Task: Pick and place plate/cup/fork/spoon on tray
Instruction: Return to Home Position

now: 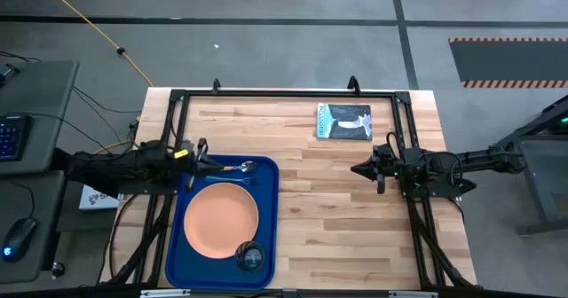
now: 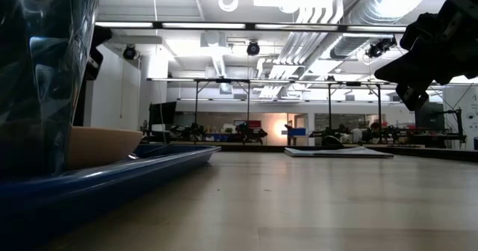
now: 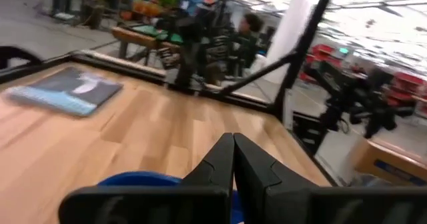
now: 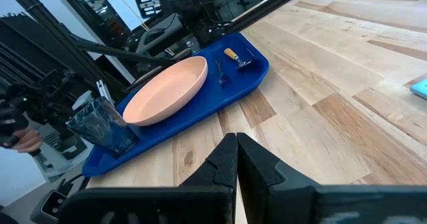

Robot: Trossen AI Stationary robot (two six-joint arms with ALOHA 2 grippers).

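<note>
The blue tray (image 1: 177, 245) lies at the table's near left. On it rest the salmon plate (image 1: 222, 220), the dark cup (image 1: 250, 256) at its near right corner, and the yellow-handled spoon (image 1: 236, 168) along its far edge. In the right wrist view the teal fork (image 4: 222, 75) lies beside the spoon (image 4: 234, 56), between it and the plate (image 4: 167, 91). My left gripper (image 1: 203, 152) is shut and empty above the tray's far left corner. My right gripper (image 1: 358, 169) is shut and empty over bare table right of the tray.
A small teal-covered book (image 1: 343, 121) lies flat near the table's far edge, right of centre. A black frame (image 1: 284, 92) runs along the far and side edges. Bare wood lies between the tray and my right gripper.
</note>
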